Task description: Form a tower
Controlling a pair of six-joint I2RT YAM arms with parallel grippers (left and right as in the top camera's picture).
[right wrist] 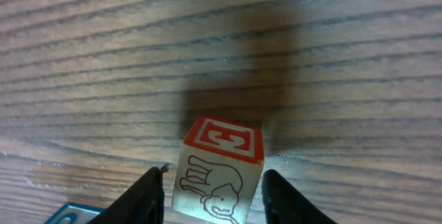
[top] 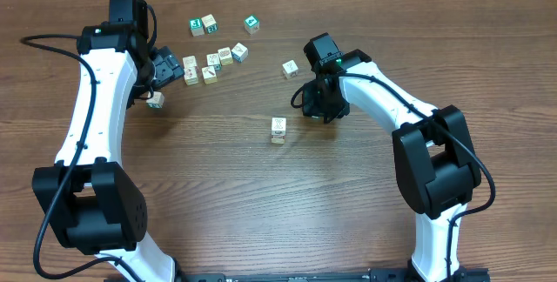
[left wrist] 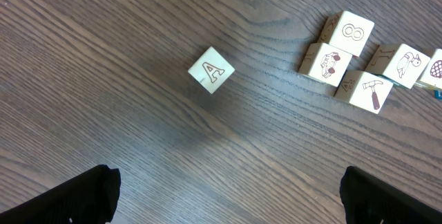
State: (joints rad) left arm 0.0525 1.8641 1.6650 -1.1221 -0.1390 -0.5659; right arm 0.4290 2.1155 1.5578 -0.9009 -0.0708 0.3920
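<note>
Wood and plastic
The counter point(top: 261, 212) is brown wood, smooth with a dull sheen; the elephant cube point(right wrist: 217, 182) is bare cream wood, one side printed matt red; the left arm point(top: 87, 108) has a glossy white plastic shell.

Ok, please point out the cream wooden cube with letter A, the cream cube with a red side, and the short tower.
Cream wooden cube with letter A point(left wrist: 211, 70): left wrist view, top face.
Cream cube with red side point(right wrist: 214, 182): right wrist view, elephant face.
Short tower point(top: 278, 126): overhead view, top cube.
</note>
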